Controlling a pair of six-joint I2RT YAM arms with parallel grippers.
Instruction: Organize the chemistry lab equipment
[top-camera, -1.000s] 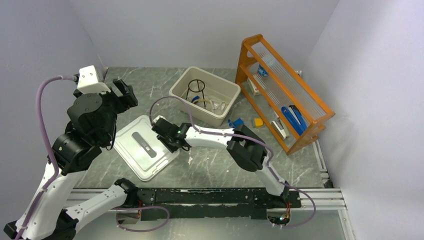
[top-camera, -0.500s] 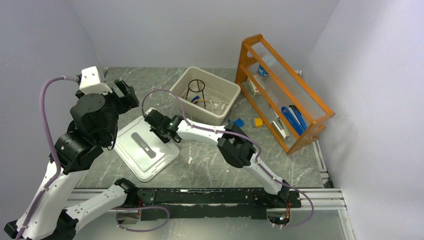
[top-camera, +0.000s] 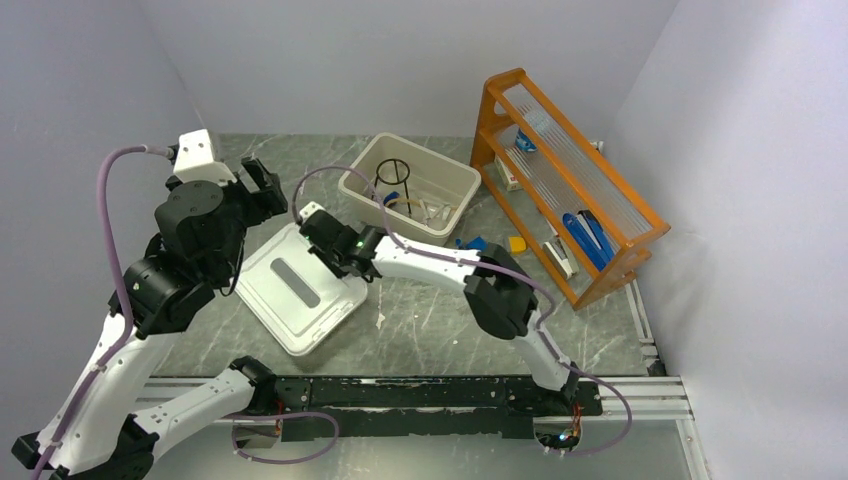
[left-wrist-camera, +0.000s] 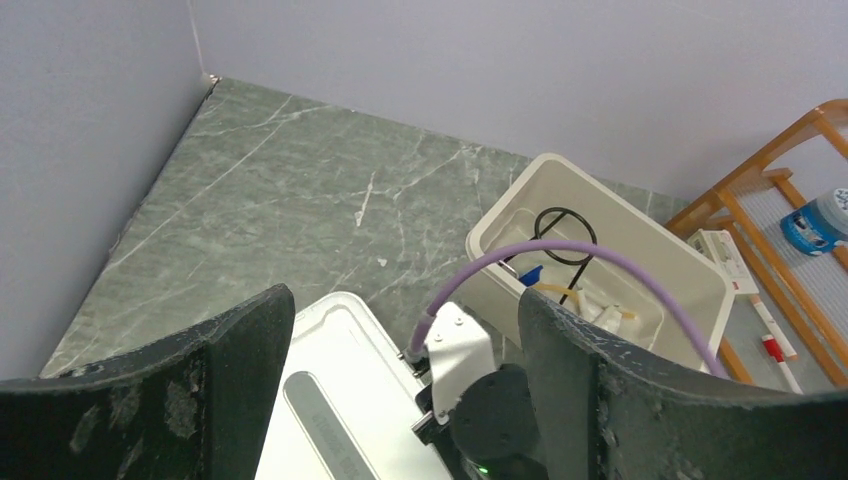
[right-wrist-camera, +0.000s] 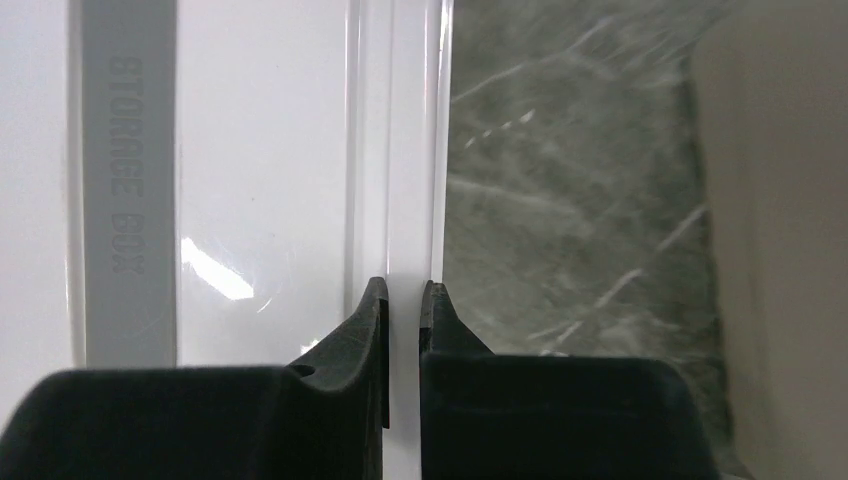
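Nearest the arm bases: bare desk (top-camera: 430, 310), one small white scrap (top-camera: 381, 320) lying off the lid's near-right corner.
White lid (top-camera: 262, 300): held a little off the desk left of centre, long axis running far-left to near-right, as its grey strip does.
Right gripper (right-wrist-camera: 403, 295): fingers clenched on the raised rim of the lid's long edge, the one facing the tub, around its middle.
Left gripper (left-wrist-camera: 403, 300): fingers spread wide and empty, hanging above the lid's far-left side, touching nothing.
Beige tub (top-camera: 432, 156): open, far-right of the pinched edge, a narrow band of desk between; its long axis sits a modest turn off the lid's.
Chemistry lab equipment: black wire tripod ring (top-camera: 396, 172) upright in the tub with a tan rubber tube (top-camera: 405, 203) and blue-capped piece (top-camera: 392, 198); a blue piece (top-camera: 472, 243) and yellow piece (top-camera: 517, 243) lie loose between tub and rack.
Orange rack (top-camera: 592, 152): far right, blue items on its shelves.
Coming move: probably the right arm's, being nearer. The lid would travel far-right with a slight turn, though closing now would leave the loose pieces outside.
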